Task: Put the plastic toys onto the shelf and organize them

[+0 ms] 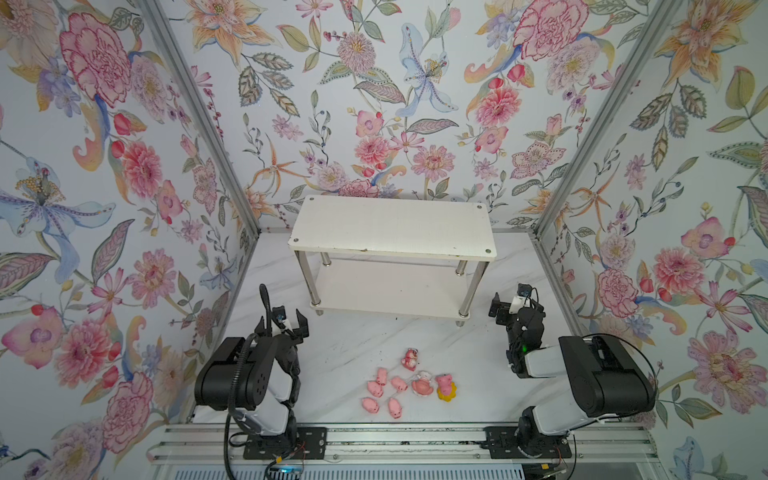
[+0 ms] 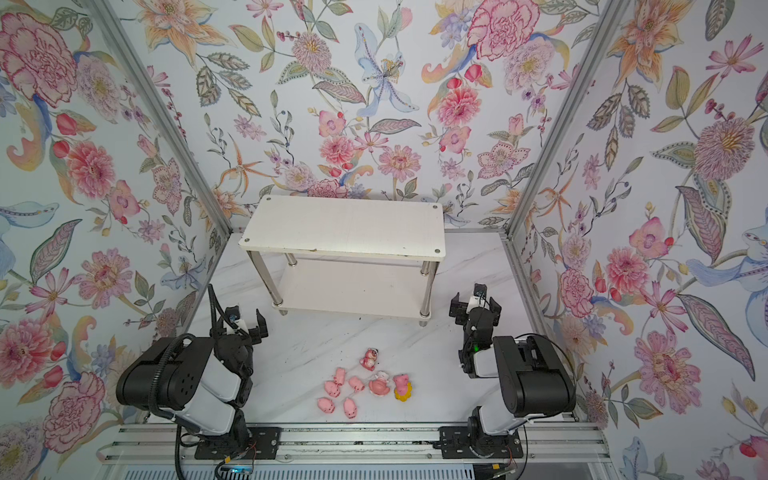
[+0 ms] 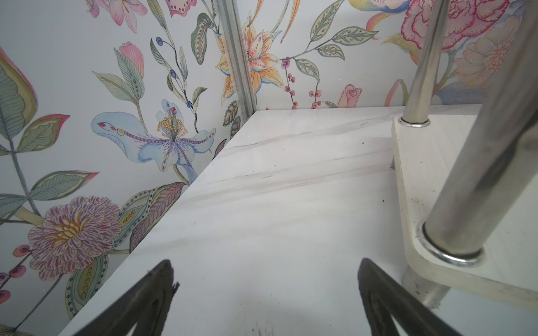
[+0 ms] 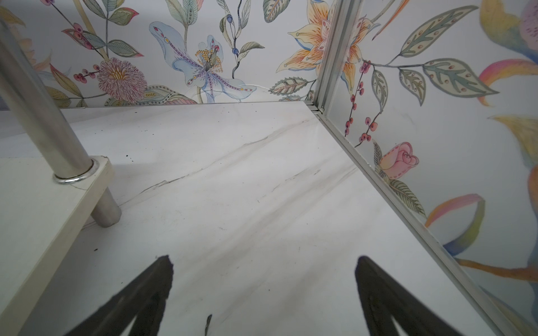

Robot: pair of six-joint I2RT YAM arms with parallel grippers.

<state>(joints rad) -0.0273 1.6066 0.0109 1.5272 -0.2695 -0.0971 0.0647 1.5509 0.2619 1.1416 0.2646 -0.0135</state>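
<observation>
One shelf point(image 1: 392, 224), white, two tiers, at the back of the table point(image 1: 340, 353). Eight toys point(image 1: 399, 383), clustered on the table in front of the shelf, between your arms: five pigs point(image 1: 375, 388), bear point(image 1: 410, 359), pink-and-white figure point(image 1: 423, 384), yellow one point(image 1: 446, 387). Your left gripper point(image 1: 283, 326) and right gripper point(image 1: 515, 306): fingers spread wide above the table, each near a front shelf leg, well apart from the toys.
</observation>
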